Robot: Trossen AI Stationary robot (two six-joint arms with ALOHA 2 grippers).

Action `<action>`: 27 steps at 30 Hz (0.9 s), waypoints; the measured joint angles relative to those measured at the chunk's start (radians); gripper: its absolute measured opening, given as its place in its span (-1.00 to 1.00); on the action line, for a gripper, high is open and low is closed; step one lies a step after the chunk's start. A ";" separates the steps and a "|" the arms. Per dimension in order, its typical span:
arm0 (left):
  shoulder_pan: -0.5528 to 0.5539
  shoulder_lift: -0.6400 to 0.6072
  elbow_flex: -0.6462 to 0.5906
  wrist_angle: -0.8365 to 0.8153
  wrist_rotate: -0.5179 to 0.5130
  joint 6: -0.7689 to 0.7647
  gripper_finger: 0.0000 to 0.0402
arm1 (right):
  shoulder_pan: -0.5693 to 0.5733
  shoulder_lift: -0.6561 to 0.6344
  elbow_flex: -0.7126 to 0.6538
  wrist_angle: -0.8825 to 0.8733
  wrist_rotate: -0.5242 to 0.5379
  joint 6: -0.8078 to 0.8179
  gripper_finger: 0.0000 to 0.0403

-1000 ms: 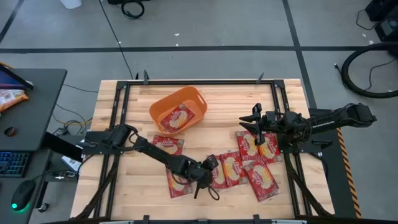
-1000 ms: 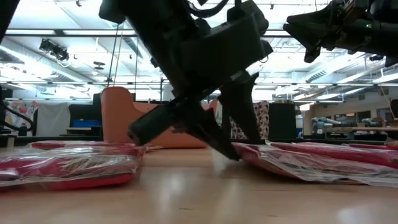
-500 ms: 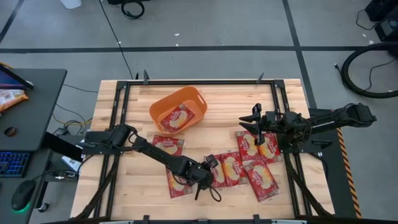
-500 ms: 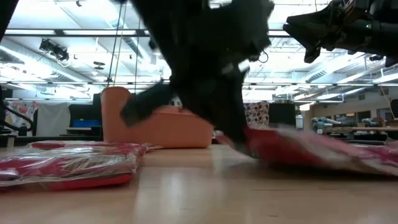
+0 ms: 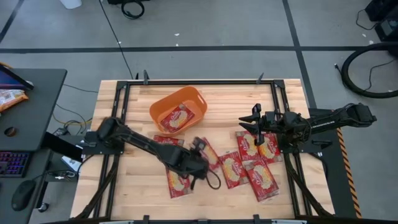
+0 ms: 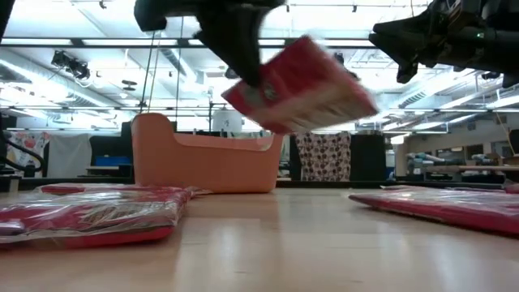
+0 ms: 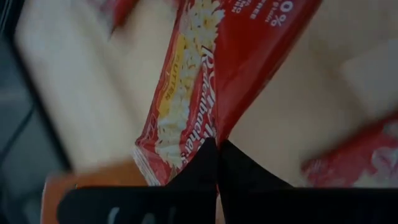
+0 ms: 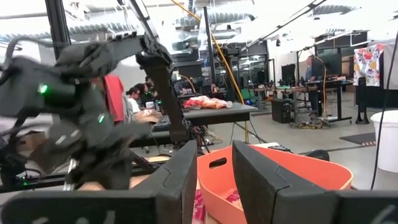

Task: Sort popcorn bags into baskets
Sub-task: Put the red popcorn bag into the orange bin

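Note:
My left gripper (image 5: pixel 199 148) is shut on a red popcorn bag (image 6: pixel 304 77) and holds it in the air over the middle of the table. The orange basket (image 5: pixel 178 110) stands at the far middle with one bag (image 5: pixel 180 116) lying flat inside. Several more bags lie flat on the wood: two on the left (image 5: pixel 168 143) (image 5: pixel 179 183) and several to the right (image 5: pixel 231 168) (image 5: pixel 261 180) (image 5: pixel 258 146). My right gripper (image 5: pixel 247 122) waits open above the right cluster, touching nothing. My left gripper pinches the bag between its two shut fingers (image 7: pixel 205 163) at one short end, close to a corner (image 7: pixel 214 134). The fingers slant down from the table's left. The bag sticks out beyond them, tilted, lifted clear of the table.
A black frame (image 5: pixel 186 82) runs around the wooden table. Bare wood (image 5: pixel 230 109) lies between the basket and the right cluster. A desk with a keyboard (image 5: pixel 12 163) stands off the table's left.
My left gripper has shut on a bag that lay at the near middle, rolled its wrist, and risen with it toward the far edge and the basket. The bag has come off the table and now hangs tilted in the air.

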 joint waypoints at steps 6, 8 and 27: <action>0.063 -0.060 0.000 -0.246 -0.095 -0.284 -0.99 | 0.000 0.000 0.000 0.002 0.018 0.000 -0.47; 0.091 -0.065 0.000 -0.314 -0.102 -0.377 -0.99 | 0.000 0.000 0.000 0.000 0.018 0.000 -0.47; 0.444 -0.066 -0.166 -0.354 0.044 -0.688 -0.95 | 0.000 0.001 0.000 0.000 0.018 0.000 -0.47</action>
